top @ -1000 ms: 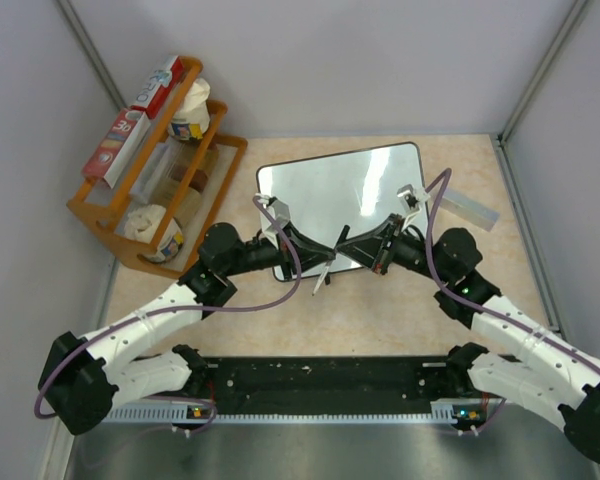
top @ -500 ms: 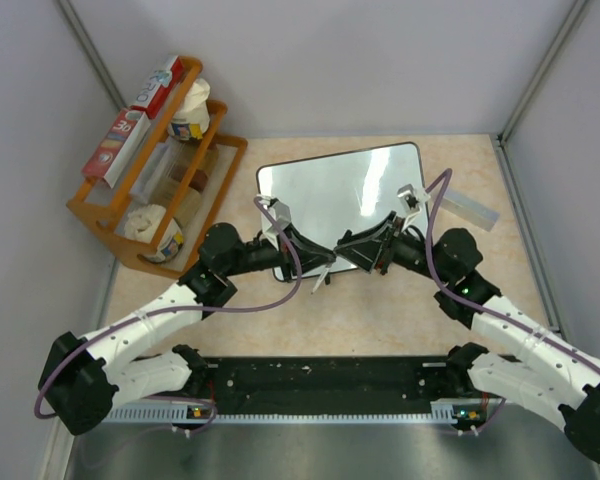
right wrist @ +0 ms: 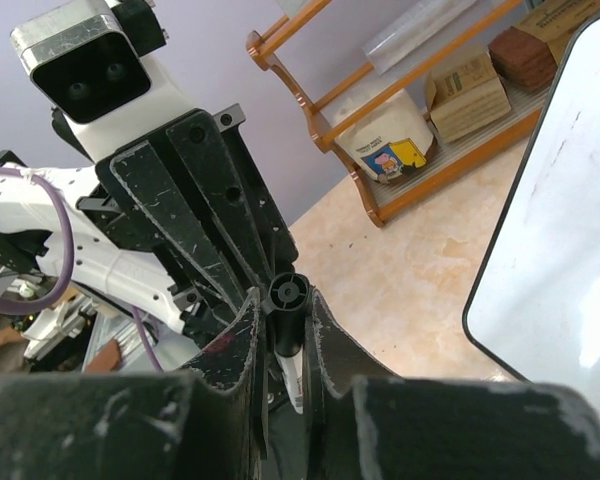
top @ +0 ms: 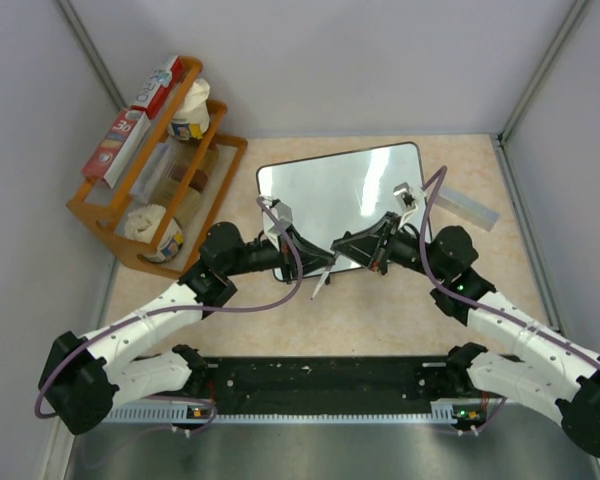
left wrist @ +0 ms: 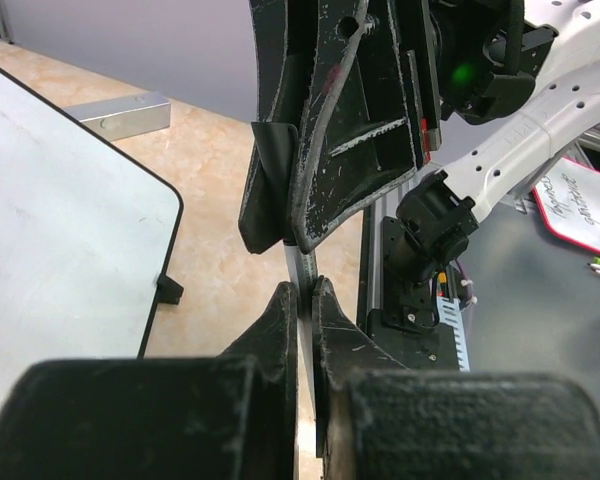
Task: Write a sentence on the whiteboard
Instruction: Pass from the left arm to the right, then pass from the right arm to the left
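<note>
The whiteboard (top: pixel 335 190) lies flat at the back middle of the table, its white surface blank; no sentence shows on it. It also shows in the left wrist view (left wrist: pixel 60 240) and the right wrist view (right wrist: pixel 560 230). Both grippers meet just in front of its near edge, holding one marker (top: pixel 320 280). My left gripper (top: pixel 318 264) (left wrist: pixel 302 292) is shut on the marker's pale body (left wrist: pixel 302 270). My right gripper (top: pixel 344 246) (right wrist: pixel 288 305) is shut on the marker's black cap (right wrist: pixel 289 296), with the white body (right wrist: pixel 294 385) running down behind it.
An orange wooden rack (top: pixel 110 232) with boxes and packets stands at the back left. A small grey flat bar (top: pixel 470 207) lies right of the board. A small red-rimmed board with handwriting (left wrist: pixel 570 195) lies beyond the table's near edge.
My right gripper has shifted a little left and back, closer to the left gripper. The marker stays gripped between both.
</note>
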{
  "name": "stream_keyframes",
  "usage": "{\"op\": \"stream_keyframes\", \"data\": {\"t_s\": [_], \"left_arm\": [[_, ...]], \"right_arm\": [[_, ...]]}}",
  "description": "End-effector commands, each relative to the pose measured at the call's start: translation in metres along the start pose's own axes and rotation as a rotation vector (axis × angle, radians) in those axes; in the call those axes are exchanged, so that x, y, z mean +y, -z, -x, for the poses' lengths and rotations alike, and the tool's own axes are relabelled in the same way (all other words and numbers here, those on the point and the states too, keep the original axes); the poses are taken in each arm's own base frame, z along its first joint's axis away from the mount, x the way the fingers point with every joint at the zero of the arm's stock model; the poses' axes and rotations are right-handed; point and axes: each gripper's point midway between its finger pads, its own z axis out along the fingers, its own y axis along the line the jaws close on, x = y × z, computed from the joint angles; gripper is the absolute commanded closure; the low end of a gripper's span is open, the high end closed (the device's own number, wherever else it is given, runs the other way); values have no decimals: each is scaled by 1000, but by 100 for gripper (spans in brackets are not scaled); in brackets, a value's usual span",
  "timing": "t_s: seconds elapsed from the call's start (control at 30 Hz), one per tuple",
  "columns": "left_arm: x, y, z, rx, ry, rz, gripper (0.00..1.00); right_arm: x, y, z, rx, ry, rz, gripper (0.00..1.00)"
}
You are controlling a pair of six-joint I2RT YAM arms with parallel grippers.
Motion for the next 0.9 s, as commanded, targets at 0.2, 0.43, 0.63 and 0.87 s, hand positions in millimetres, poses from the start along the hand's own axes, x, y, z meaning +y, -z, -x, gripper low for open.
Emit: {"op": "stream_keyframes", "data": {"t_s": [0.2,0.43,0.63,0.87], "left_arm": [[-2,12,8,-49,-98,45,25],[-2,16,-18,28,-69,34,23],[7,12,-35,73,-33,42,25],[13,11,-45,103,-20,58,30]], "right_arm": [[15,3,19,-59,51,10,100],[10,4,22,-80,51,-29,100],[10,4,24,-84,49,-27,100],[13,6,28,-100,54,-30,100]]}}
